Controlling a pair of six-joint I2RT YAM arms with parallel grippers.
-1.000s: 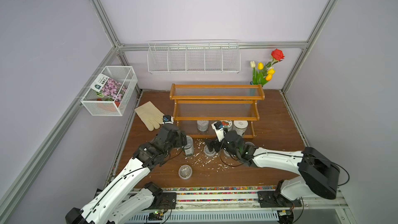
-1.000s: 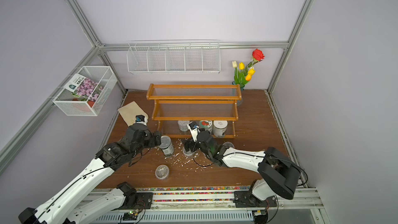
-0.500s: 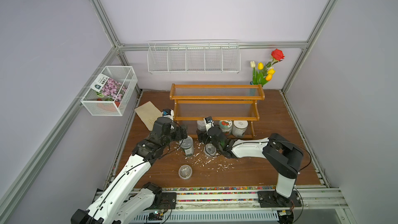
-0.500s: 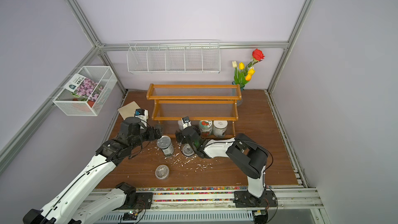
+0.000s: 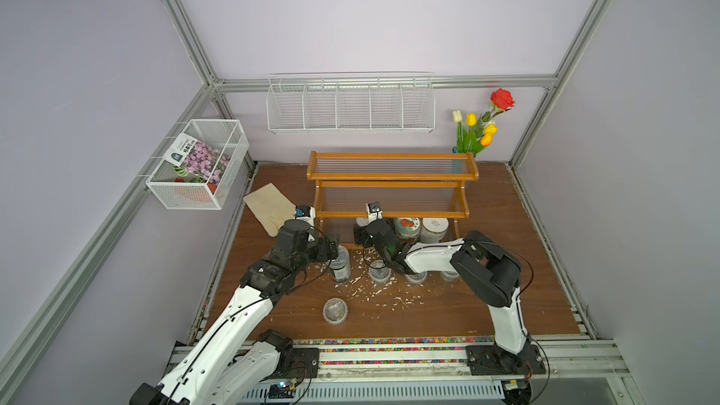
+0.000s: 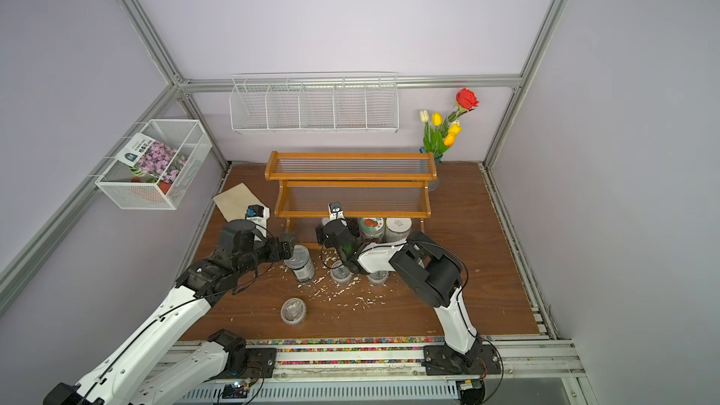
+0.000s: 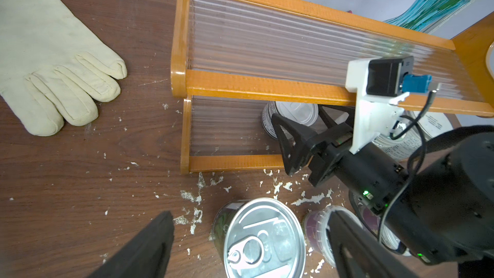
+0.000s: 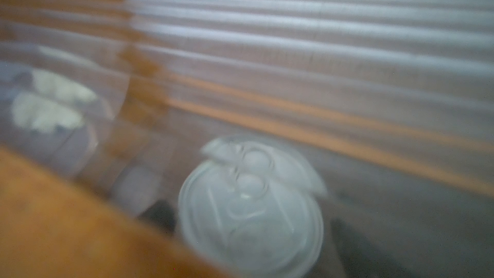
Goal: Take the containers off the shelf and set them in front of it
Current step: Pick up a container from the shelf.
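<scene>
Right pincer (image 7: 299, 115) wide open, jaws either side of the tin (image 7: 295, 108) on the shelf (image 7: 254, 86) bottom tier, no grip yet. Risks: a straight lift probably bangs my wrist on the middle rail; drifting sideways clips the jar (image 5: 407, 225) beside it. Left pincer (image 7: 250, 244) open over the front tin (image 7: 267, 234).

- Pale lilac walls (image 5: 350, 13), aluminium rails (image 5: 182, 29) at the corners.
- Long white wire basket (image 5: 350, 105) on the back wall.
- Dark wood worktop (image 5: 506, 286) below that basket.
- Flowers (image 5: 479, 126) beside that basket's end.
</scene>
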